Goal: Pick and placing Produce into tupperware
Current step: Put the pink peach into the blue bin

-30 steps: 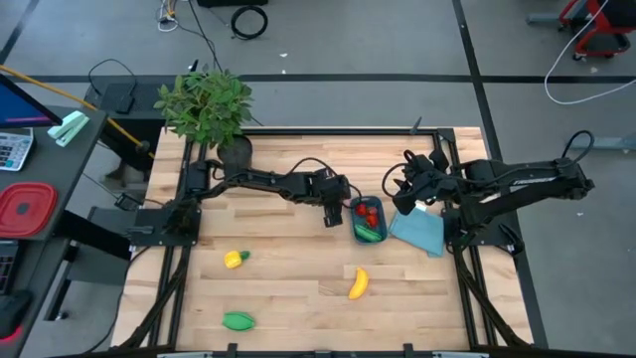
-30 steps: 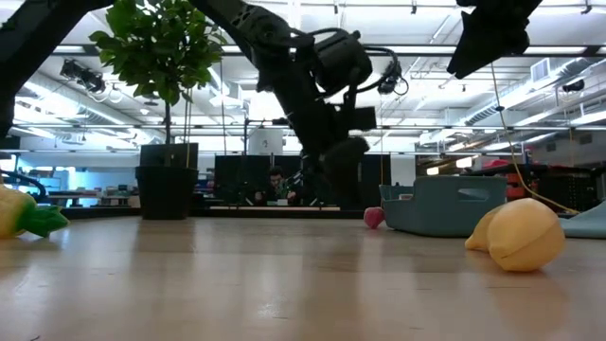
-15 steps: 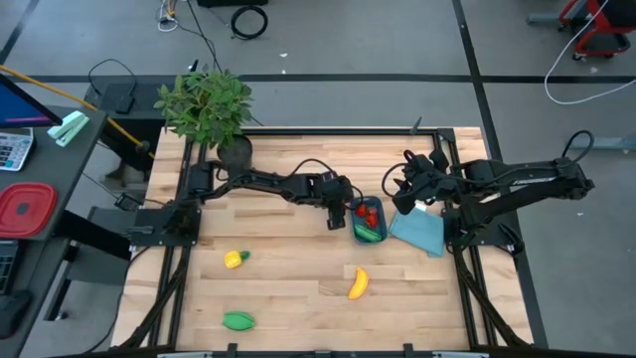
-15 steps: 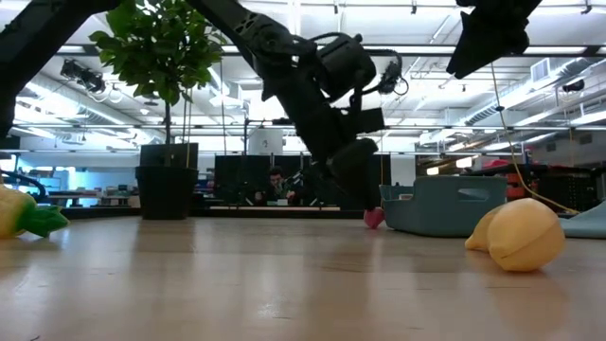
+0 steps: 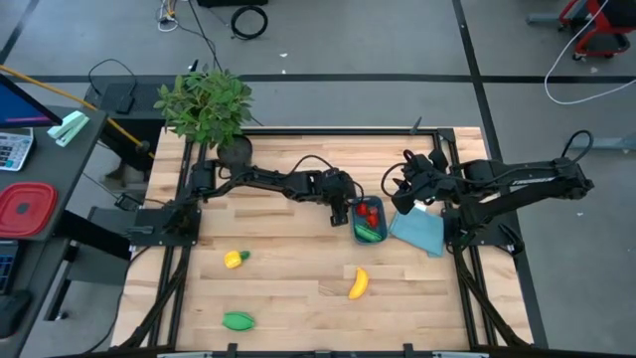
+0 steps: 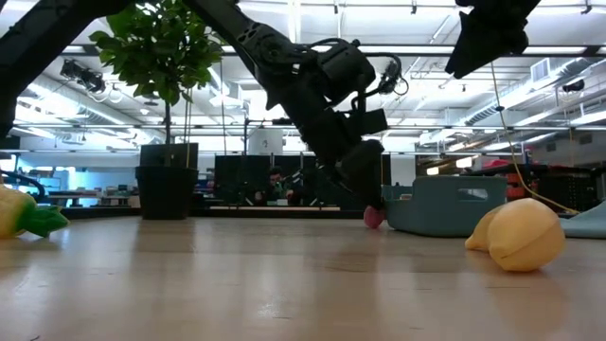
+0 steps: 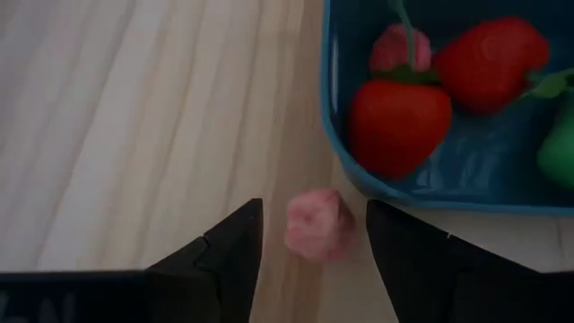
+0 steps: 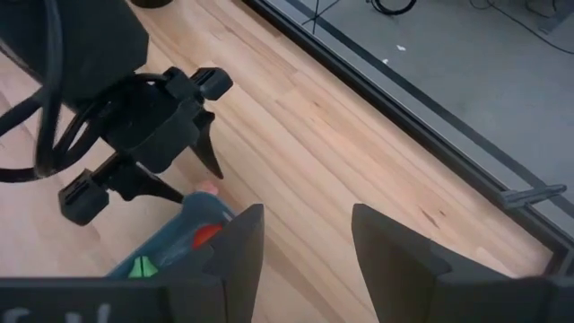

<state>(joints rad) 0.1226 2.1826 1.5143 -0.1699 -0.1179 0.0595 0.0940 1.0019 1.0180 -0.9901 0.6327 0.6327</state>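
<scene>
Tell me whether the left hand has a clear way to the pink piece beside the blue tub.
Probably yes: the left hand is open with the pink piece between its fingers, apart from the blue tub wall, nothing between.

Left arm reaches from its base at the table's left edge across toward the middle, elbow bent, wrist angled down. Left gripper (image 5: 340, 210) sits low, close to the tabletop; in the low view (image 6: 365, 204) its tip is nearly at the surface. Its fingers (image 7: 229, 256) are spread apart, nothing clamped between them. Right arm is folded back along the table's right side, raised well above the surface. Right gripper (image 5: 401, 185) points toward the left arm; its fingers (image 8: 235, 251) are parted, holding nothing.
</scene>
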